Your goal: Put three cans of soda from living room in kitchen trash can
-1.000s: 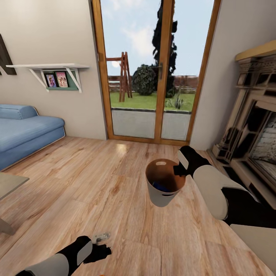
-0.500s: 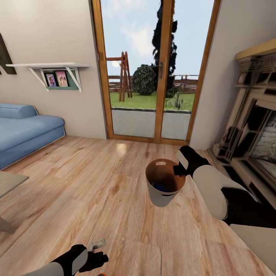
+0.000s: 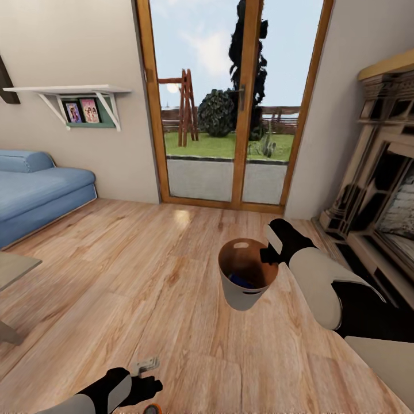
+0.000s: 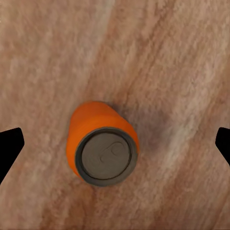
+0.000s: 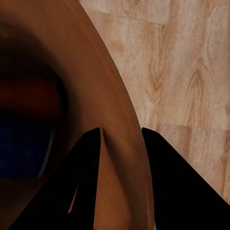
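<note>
Living room: plank floor (image 3: 144, 270), glass doors (image 3: 230, 103) ahead, blue sofa (image 3: 34, 195) to the left, fireplace (image 3: 379, 201) to the right.

Right fingers (image 5: 91, 177) pinch the bucket (image 3: 244, 296) rim, one inside, one outside, wall clamped between. Bucket held off the floor, upright, grey outside, brown inside, handle slot near the rim. Inside: blue can (image 3: 241, 282) at the bottom; right wrist view shows blurred blue and reddish (image 5: 28, 96) shapes down there, likely a second can, can't confirm.

Left gripper (image 4: 115, 139) spread wide, fingertips (image 4: 9, 143) at both frame edges, touching nothing. Orange can (image 4: 102, 141) stands upright on the floor between them, silver top facing the camera. In head view it sits at the bottom edge (image 3: 152, 409), just beside the left gripper (image 3: 146, 363).
</note>
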You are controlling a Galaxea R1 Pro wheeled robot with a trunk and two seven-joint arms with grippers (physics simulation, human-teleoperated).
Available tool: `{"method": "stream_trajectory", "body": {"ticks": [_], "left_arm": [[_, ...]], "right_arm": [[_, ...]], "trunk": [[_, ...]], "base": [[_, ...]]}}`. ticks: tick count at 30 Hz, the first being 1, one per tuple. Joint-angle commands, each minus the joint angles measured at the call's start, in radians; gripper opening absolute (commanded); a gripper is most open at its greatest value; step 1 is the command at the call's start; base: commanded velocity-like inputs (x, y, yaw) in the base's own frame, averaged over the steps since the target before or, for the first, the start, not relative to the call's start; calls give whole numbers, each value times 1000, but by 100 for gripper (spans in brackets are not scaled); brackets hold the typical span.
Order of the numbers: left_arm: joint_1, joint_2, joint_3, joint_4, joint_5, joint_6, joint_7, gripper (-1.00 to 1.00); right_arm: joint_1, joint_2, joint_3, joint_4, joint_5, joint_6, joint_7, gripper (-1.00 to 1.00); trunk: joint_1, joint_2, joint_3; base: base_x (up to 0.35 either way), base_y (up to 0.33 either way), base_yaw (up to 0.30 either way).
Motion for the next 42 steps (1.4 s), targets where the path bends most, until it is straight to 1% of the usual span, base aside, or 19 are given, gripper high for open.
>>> {"method": "stream_trajectory", "body": {"ticks": [1, 2, 8, 16, 24, 32, 37, 42], "left_arm": [[0, 0, 0, 0, 0, -2, 0, 100], [0, 0, 0, 0, 0, -4, 0, 100], [0, 0, -1, -1, -1, -11, 1, 100], [0, 0, -1, -1, -1, -13, 2, 100], [0, 0, -2, -1, 0, -14, 1, 100], [0, 0, -1, -1, -1, -25, 1, 100], [0, 0, -2, -1, -2, -34, 0, 100], [0, 0, -2, -1, -4, -70, -1, 100]], "right_arm": [[-1, 0, -4, -1, -12, 0, 5, -100], [-1, 0, -3, -1, -12, 0, 5, -100], [-1, 0, -2, -1, -12, 0, 5, -100], [-1, 0, -2, 0, -12, 0, 5, -100], [-1, 0, -2, 0, -12, 0, 5, -100], [-1, 7, -1, 1, -12, 0, 5, -100], [-1, 11, 0, 1, -12, 0, 5, -100], [-1, 12, 0, 1, -12, 0, 5, -100]], "trunk": [[0, 0, -4], [1, -1, -8], [1, -1, -8], [4, -3, -39], [4, -3, -39], [8, -4, -70], [8, -4, -70], [8, -4, -70]], "base": [[0, 0, 0], [0, 0, 0], [0, 0, 0], [0, 0, 0], [0, 0, 0], [0, 0, 0], [0, 0, 0], [0, 0, 0]]}}
